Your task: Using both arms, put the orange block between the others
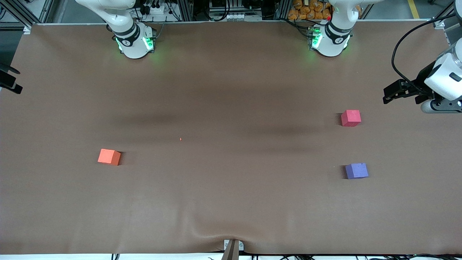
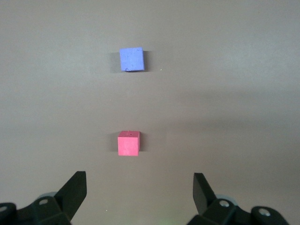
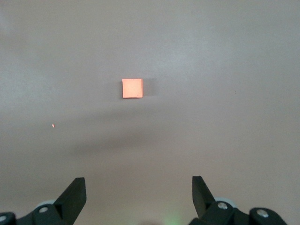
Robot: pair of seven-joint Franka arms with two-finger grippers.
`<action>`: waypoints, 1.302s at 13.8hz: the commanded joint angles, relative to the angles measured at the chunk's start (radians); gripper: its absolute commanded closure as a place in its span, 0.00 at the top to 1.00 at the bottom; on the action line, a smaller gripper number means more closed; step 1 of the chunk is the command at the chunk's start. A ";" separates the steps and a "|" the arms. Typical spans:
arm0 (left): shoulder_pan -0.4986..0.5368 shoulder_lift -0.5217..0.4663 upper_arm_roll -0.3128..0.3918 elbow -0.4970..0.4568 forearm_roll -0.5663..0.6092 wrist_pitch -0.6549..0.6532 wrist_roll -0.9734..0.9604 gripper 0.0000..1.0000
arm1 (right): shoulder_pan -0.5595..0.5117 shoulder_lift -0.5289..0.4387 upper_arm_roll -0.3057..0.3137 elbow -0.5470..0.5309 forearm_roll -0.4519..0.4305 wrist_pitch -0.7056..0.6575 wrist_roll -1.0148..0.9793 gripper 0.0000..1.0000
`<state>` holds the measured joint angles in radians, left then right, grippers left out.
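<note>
- Progress is judged to be nil — the orange block [image 1: 109,156] lies alone on the brown table cover [image 1: 231,202] toward the right arm's end, well apart from the two other cubes, and nothing is gripped.
- The pinkish-red cube [image 1: 351,118] and the purple-blue cube [image 1: 356,170] sit toward the left arm's end, the purple-blue one nearer to the front camera, with a bare gap kept between them (seemingly wide enough for a third cube).
- The left gripper [image 2: 139,190] is held up over the table near its own end, jaws spread wide and empty; both cubes are seen below it in its wrist view.
- The right gripper [image 3: 139,190] is barely caught in the front view, but its wrist view shows the fingers wide apart and empty, high above the orange block [image 3: 132,88].
- Everything is left to do: pickup, transfer across the table — probably a handover, since both arms are called for — and placement in the gap.
- Room is ample: the middle of the table is bare save for a tiny orange speck [image 1: 180,139], and no cube lies close to an edge.
</note>
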<state>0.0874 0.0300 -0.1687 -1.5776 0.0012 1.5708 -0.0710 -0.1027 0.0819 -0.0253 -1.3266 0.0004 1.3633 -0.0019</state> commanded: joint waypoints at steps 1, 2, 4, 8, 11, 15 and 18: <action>0.009 0.001 -0.005 0.007 -0.001 -0.003 0.022 1.00 | 0.000 0.002 0.005 0.007 -0.003 -0.013 -0.009 1.00; 0.012 0.001 -0.005 0.007 -0.001 -0.003 0.022 1.00 | 0.001 0.002 0.005 0.009 -0.008 -0.015 -0.009 1.00; 0.012 0.001 -0.005 0.007 -0.001 -0.003 0.022 1.00 | 0.003 0.002 0.007 0.007 -0.003 -0.015 -0.009 1.00; 0.014 0.001 -0.005 0.008 -0.001 -0.003 0.022 1.00 | 0.009 0.007 0.007 0.004 -0.002 -0.013 -0.007 1.00; 0.014 0.001 -0.005 0.008 -0.001 -0.002 0.022 1.00 | 0.031 0.033 0.005 0.001 0.000 -0.015 0.000 1.00; 0.014 -0.002 -0.005 0.010 -0.001 -0.002 0.022 1.00 | 0.017 0.097 0.002 -0.025 -0.013 -0.015 0.002 1.00; 0.014 -0.002 0.000 0.011 -0.001 -0.002 0.023 1.00 | 0.017 0.165 0.004 -0.025 -0.014 0.037 -0.006 1.00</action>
<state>0.0917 0.0302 -0.1678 -1.5760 0.0012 1.5708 -0.0707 -0.0863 0.2023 -0.0254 -1.3579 0.0005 1.3782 -0.0034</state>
